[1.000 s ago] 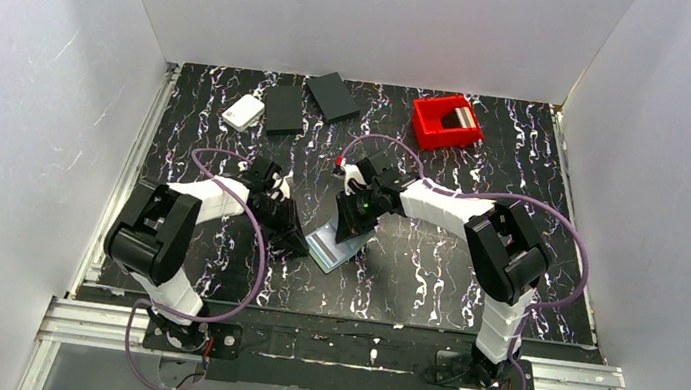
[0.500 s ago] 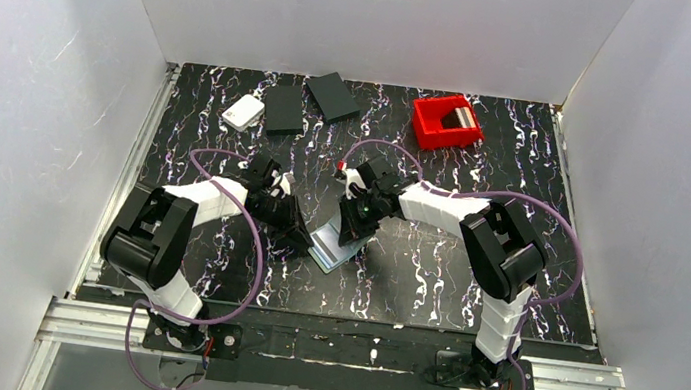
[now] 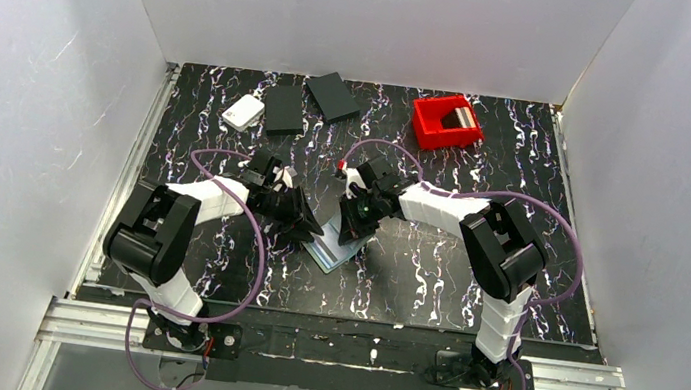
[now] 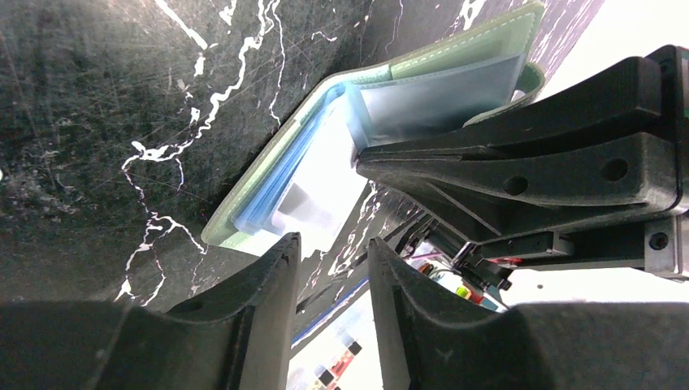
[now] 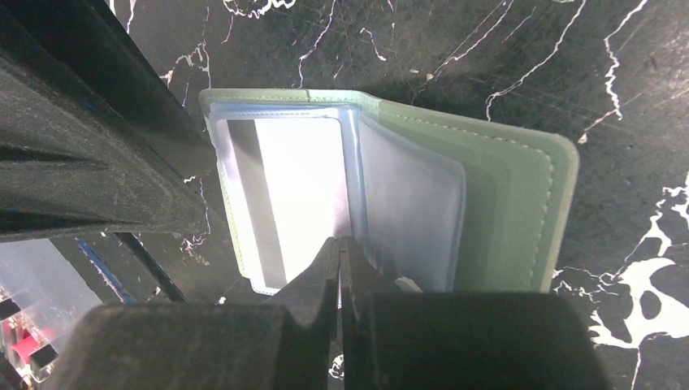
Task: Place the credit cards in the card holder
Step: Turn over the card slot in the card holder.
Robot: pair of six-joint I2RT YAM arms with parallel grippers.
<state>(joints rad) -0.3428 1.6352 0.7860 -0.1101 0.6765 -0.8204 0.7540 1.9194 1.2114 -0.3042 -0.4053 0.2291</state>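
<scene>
Where the two arms meet near the middle of the black marbled table [image 3: 431, 277], the green card holder [image 3: 332, 252] lies open and flat with its clear pockets facing up. The right gripper [image 5: 340, 248] has its fingers pressed together, the tips touching the near edge of the pocket leaves. Whether a leaf is nipped between them cannot be told. A pale card [image 5: 280, 183] with a grey stripe sits inside the pocket beside those tips. The left gripper [image 4: 333, 244] hovers just beside the holder's other edge, its fingers slightly parted with nothing between them.
</scene>
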